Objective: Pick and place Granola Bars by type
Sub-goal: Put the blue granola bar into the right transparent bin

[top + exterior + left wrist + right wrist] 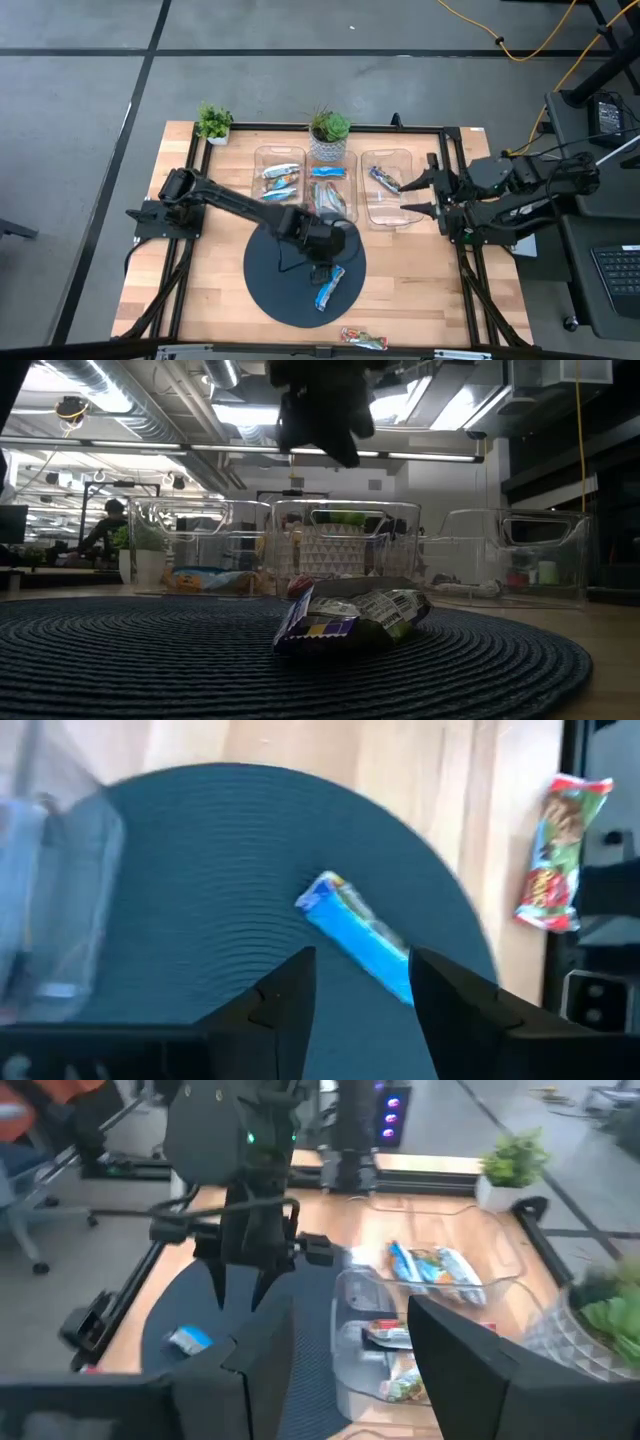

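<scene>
Granola bars, sorting well advanced, not complete. Loose stock: one light blue bar on the round dark mat, toward its 4 o'clock edge; one orange-red multicoloured bar on bare wood off the mat's 5 o'clock side, near the table's front edge. Binned stock, three clear bins beyond the mat at 12 o'clock: left bin holds about three light blue-white bars; middle bin holds one blue bar plus orange-red ones, partly hidden by the arm, count uncertain, perhaps two; right bin holds one dark blue bar. Remaining, by judgement: two bars to place. Left gripper hangs over the mat directly above the light blue bar, fingers apart, nothing held. Right gripper waits at the right bin's 3 o'clock side, fingers spread, empty.
</scene>
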